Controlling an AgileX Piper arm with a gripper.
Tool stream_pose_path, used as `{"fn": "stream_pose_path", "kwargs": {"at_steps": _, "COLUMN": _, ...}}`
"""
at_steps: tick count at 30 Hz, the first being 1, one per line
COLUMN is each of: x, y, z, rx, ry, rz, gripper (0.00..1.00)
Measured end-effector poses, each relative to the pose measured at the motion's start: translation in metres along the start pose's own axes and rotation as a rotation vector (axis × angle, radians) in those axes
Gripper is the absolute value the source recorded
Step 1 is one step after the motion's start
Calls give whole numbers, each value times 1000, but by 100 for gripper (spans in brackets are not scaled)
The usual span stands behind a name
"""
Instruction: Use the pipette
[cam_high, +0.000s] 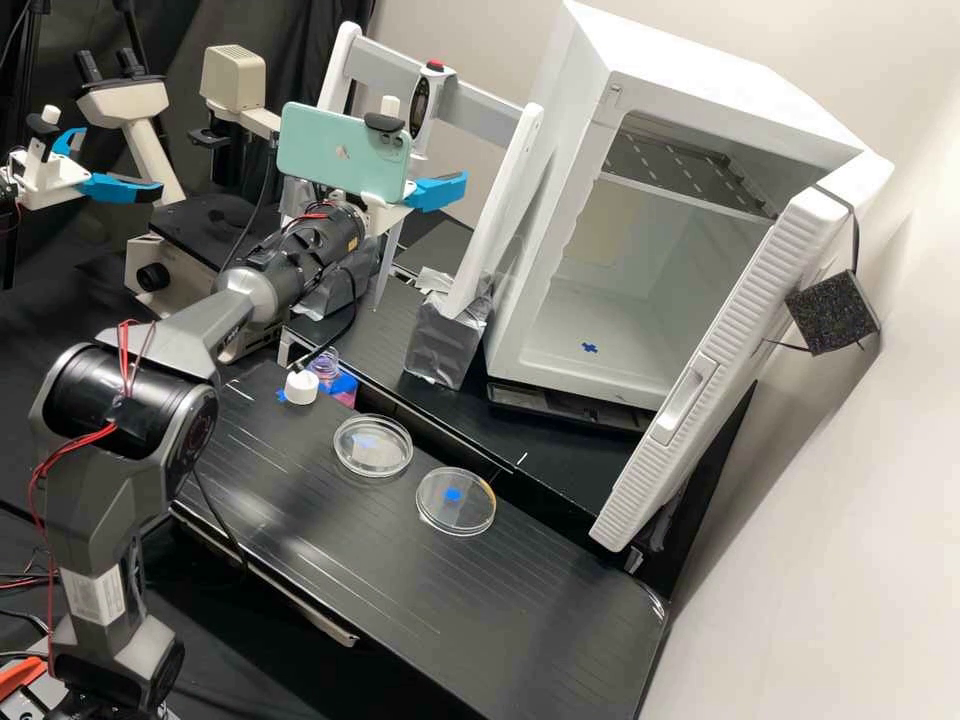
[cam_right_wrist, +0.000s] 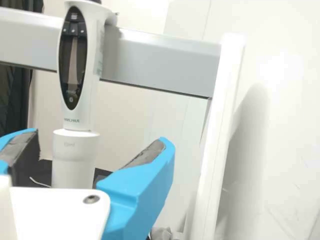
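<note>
I am holding my fingers (cam_right_wrist: 145, 185) apart near the rack (cam_right_wrist: 160, 62), risking jolting loose the pipette (cam_right_wrist: 75, 60) hanging on it if I am closing off-centre.

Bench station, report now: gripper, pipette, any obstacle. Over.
Gripper open, holding nothing. Electronic pipette hanging on stand crossbar. Stand's white upright off to one side, possible snag. Over.

A pale wall (cam_high: 470, 35) stands beyond the hand (cam_high: 437, 191), black curtain (cam_high: 285, 35) left of it, glossy black bench (cam_high: 540, 610) lower down.
</note>
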Motion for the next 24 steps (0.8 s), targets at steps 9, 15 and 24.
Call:
{"fn": "stream_pose_path", "kwargs": {"at_steps": 9, "x": 6, "y": -4, "z": -8, "rx": 13, "ry": -1, "rz": -3, "gripper": 0}}
{"fn": "stream_pose_path", "kwargs": {"at_steps": 15, "x": 10, "y": -7, "z": -8, "rx": 11, "ry": -12, "rz": -27, "gripper": 0}}
{"fn": "stream_pose_path", "kwargs": {"at_steps": 24, "x": 11, "y": -8, "z": -8, "rx": 3, "ry": -13, "rz": -28, "gripper": 0}}
